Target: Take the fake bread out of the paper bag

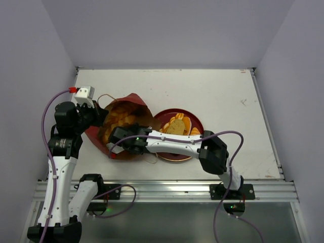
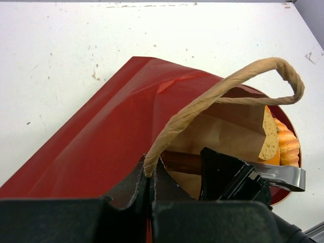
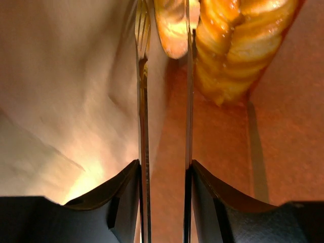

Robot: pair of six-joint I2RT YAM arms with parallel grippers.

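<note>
The paper bag point(image 1: 132, 104) stands tilted, dark red outside point(image 2: 101, 131) and brown inside. My left gripper point(image 2: 149, 172) point(image 1: 101, 115) is shut on its tan cord handle point(image 2: 228, 83) at the rim. Several golden fake breads point(image 1: 119, 121) show inside the bag. My right gripper point(image 1: 120, 136) point(image 3: 164, 10) reaches into the bag mouth, its thin blades a narrow gap apart. A rounded bread end point(image 3: 171, 30) sits between the tips, apart from the left blade. A ridged loaf point(image 3: 238, 40) lies just right of the blades.
A round dark-red plate point(image 1: 195, 121) stands right of the bag and holds several breads point(image 1: 178, 125), among them a speckled slice point(image 2: 270, 134) and a ridged loaf point(image 2: 286, 144). The right arm point(image 1: 174, 144) stretches across the plate's near side.
</note>
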